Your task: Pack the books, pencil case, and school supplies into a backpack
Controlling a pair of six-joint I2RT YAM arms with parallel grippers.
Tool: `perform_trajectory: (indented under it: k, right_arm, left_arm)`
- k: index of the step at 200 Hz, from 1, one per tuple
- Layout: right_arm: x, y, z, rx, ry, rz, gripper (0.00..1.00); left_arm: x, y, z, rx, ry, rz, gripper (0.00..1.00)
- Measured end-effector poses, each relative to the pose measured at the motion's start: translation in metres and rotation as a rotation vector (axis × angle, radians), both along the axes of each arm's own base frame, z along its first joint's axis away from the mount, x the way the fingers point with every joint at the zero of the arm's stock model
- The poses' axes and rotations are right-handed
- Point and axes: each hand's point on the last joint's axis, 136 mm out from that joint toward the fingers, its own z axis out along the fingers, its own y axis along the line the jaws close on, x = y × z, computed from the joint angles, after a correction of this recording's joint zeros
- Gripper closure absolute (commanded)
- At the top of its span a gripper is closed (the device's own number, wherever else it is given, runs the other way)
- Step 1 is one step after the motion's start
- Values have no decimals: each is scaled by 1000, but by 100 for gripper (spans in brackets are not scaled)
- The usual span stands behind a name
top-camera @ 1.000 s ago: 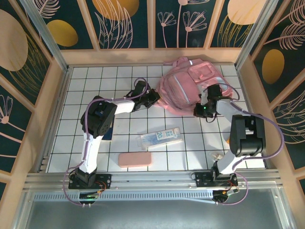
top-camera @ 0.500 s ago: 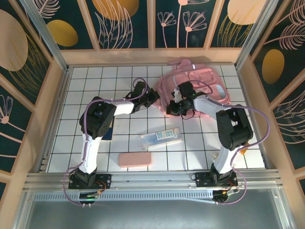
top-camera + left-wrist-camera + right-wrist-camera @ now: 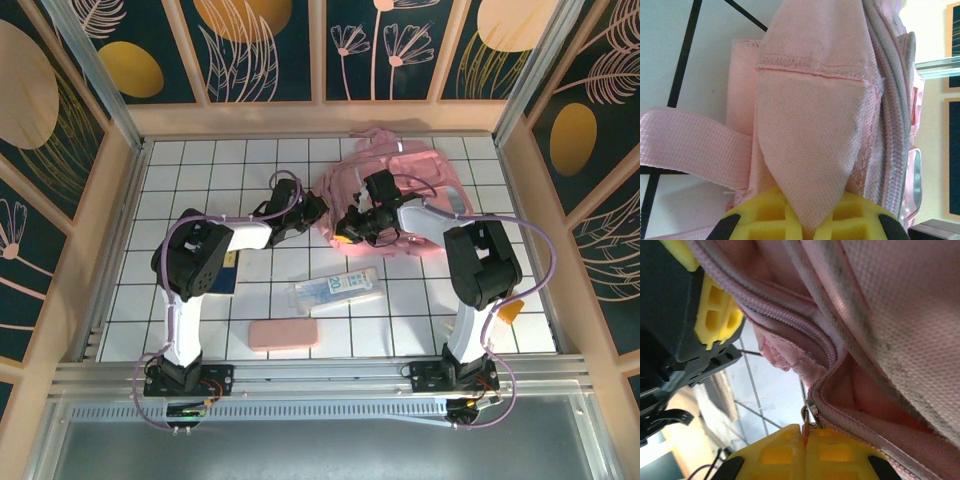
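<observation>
The pink backpack (image 3: 415,185) lies at the back right of the table. My left gripper (image 3: 318,208) is shut on a pink fabric tab (image 3: 805,150) at the backpack's left corner, beside the zipper (image 3: 890,125). My right gripper (image 3: 350,228) sits just right of it, shut on the metal zipper pull (image 3: 809,416), and the zipper gapes open above it. The left gripper's yellow pads (image 3: 715,315) appear in the right wrist view. The salmon pencil case (image 3: 283,334) and the clear packet (image 3: 337,287) lie in front. The navy book (image 3: 227,272) lies partly under my left arm. An orange block (image 3: 508,311) sits at the right.
Wooden walls enclose the white tiled table (image 3: 200,170) on three sides. A metal rail (image 3: 320,375) runs along the near edge by the arm bases. My right arm arches over the table's right side, close to the orange block.
My right gripper has travelled left along the backpack's front edge, from its right side to beside the left gripper. The backpack shifted slightly left. The left gripper kept its hold.
</observation>
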Motion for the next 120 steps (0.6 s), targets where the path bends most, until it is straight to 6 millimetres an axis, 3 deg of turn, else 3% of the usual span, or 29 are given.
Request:
perform_trajectory:
  k: [63, 99, 120]
  right_arm:
    - [-16, 20, 28, 179, 76, 79, 100]
    - [-12, 12, 56, 254, 45, 89, 100]
    - [-12, 10, 62, 272, 27, 103, 100]
  left_arm:
    - [11, 8, 21, -45, -9, -52, 100]
    - [19, 13, 34, -71, -14, -74, 100]
    - [22, 14, 39, -78, -21, -90, 100]
